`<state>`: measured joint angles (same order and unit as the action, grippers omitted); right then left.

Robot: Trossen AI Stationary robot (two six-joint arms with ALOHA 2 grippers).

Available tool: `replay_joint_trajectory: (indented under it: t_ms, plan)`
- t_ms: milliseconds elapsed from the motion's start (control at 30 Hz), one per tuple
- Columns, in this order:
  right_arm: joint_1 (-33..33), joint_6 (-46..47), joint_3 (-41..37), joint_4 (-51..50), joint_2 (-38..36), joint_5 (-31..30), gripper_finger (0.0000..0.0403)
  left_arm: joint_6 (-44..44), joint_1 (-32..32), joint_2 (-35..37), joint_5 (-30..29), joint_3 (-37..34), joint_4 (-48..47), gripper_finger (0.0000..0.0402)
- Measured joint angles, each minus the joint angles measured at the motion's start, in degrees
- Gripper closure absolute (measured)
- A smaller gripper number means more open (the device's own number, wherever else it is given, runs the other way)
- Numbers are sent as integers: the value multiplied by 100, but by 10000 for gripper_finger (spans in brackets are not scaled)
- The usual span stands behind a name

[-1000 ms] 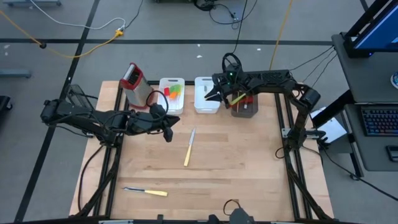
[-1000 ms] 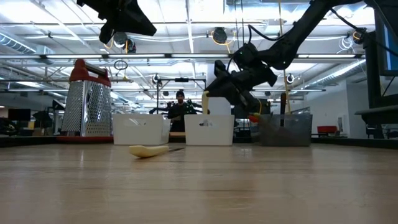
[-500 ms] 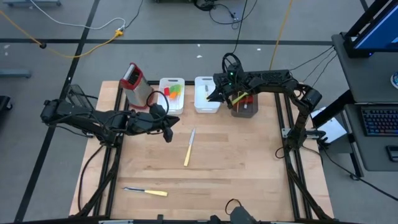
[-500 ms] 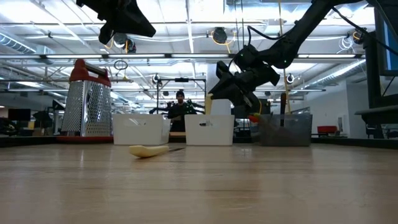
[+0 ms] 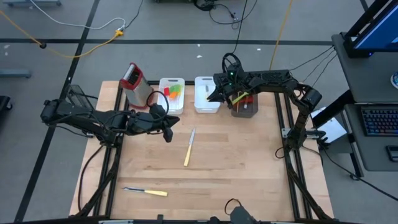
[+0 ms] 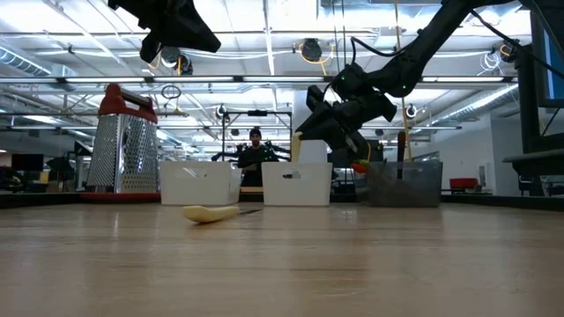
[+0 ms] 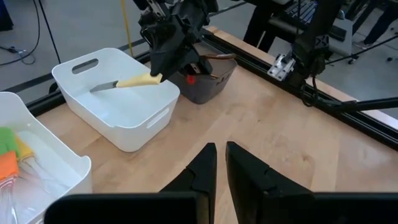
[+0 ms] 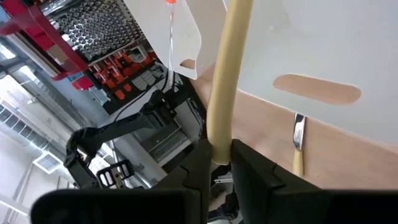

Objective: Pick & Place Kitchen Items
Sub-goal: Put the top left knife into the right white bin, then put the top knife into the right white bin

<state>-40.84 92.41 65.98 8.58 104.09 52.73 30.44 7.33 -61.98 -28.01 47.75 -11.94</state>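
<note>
Now the right claw (image 7: 163, 70), gripping a cream-handled knife (image 7: 127, 82), is hovering over the far white plastic bin (image 7: 118, 121), needing only release.

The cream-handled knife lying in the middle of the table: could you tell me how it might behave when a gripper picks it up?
The knife looks slim and straight, so probably stiff and light. It lies flat on the table, likely leaving little height to pinch. Gripped at one end, it may tilt.

right tool (image 6: 304, 134): you've held it slightly above the white bin (image 5: 206, 94)
cream-handled knife (image 7: 133, 82): held in it, blade now over the bin
</note>
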Motion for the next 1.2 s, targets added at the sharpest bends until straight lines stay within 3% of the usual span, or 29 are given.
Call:
replay_joint_trajectory:
  t_ms: [233,733,933,1200]
  plan:
    - [0,-64,0,-32,2,430,336,2,0,0,0,0,0,364]
    - [-33,-355,0,11,4,130,312,139,-2,-2,-2,0,0,364]
    - [38,-1197,7,33,-432,35,312,257,33,-3,165,0,-4,364]
    - [335,-3157,4,-13,-1502,-163,312,219,144,-254,718,13,-13,364]
